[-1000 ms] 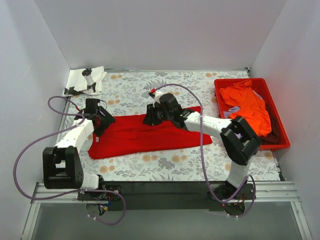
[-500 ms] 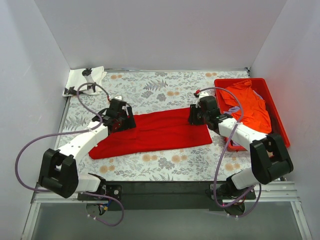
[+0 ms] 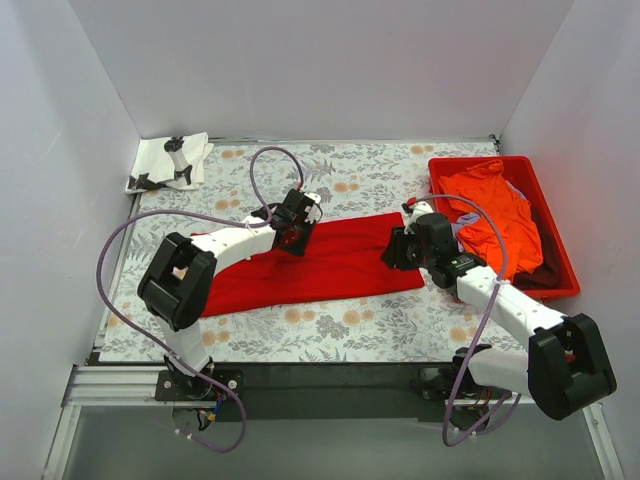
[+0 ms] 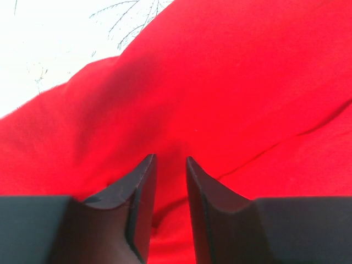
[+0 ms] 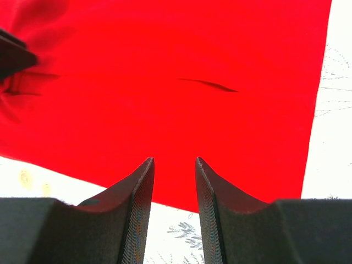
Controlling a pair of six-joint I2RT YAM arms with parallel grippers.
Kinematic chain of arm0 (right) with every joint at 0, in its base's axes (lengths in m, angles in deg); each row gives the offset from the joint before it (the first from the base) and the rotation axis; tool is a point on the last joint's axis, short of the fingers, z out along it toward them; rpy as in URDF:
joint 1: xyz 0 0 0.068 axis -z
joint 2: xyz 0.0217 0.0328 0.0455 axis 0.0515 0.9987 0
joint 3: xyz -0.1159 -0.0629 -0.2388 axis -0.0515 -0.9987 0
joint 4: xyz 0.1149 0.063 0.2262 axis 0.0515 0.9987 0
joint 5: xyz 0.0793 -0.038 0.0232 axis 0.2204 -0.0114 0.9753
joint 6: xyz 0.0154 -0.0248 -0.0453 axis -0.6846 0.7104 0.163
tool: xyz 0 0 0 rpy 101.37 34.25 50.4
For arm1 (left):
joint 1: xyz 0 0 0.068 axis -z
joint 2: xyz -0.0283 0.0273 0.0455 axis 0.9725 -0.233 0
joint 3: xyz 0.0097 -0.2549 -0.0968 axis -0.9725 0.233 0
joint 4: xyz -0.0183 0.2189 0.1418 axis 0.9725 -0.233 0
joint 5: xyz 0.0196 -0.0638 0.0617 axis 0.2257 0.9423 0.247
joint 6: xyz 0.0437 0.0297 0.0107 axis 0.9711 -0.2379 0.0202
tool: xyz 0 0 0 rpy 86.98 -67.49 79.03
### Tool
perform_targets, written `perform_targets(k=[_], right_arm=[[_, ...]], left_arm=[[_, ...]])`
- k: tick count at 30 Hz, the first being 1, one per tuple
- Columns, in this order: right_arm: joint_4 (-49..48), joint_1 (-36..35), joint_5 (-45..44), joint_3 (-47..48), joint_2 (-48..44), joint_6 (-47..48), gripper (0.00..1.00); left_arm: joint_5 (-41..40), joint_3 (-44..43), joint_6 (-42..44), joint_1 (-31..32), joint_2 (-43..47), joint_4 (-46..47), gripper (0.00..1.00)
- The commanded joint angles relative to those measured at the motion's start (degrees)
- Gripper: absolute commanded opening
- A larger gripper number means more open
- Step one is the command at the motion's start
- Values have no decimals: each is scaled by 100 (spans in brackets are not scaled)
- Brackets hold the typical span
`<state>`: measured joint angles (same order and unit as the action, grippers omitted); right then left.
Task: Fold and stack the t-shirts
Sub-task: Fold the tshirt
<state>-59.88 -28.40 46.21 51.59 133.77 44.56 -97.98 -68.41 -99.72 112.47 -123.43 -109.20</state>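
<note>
The red t-shirt [image 3: 330, 265] lies spread out on the flowered table [image 3: 330, 335], as a long band running from left to right; it looks already folded once along its length, so I judge that the next fold goes across it.

The left gripper [image 3: 291, 238] is low over the inside of this shirt, near its middle; in the left wrist view its fingers stand close together with only a narrow slit of red between them, and creases in the cloth run toward that slit; it may be pinching a fold, but I cannot tell if the grip is really made.

The right gripper [image 3: 396, 252] is at the right end of the shirt; its jaws are apart with nothing between them, and the cloth under them lies flat with a straight edge; probably it is placed there to take that end.

The red tray [image 3: 470, 161] on the right holds the orange t-shirt [image 3: 500, 215] in a loose heap with other cloth under it; the white t-shirt [image 3: 165, 160] with black print lies in the far left corner, well apart; the white one is already folded, the orange one not yet.
</note>
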Motion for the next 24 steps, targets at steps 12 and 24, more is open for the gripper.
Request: perform_targets(k=[12, 24], right_arm=[[-138, 93, 40, -254, -518, -114, 42], [-129, 119, 76, -333, -518, -132, 42]], left_arm=[[-225, 1, 1117, 413, -259, 91, 34], [-516, -70, 1249, 484, -497, 117, 27]])
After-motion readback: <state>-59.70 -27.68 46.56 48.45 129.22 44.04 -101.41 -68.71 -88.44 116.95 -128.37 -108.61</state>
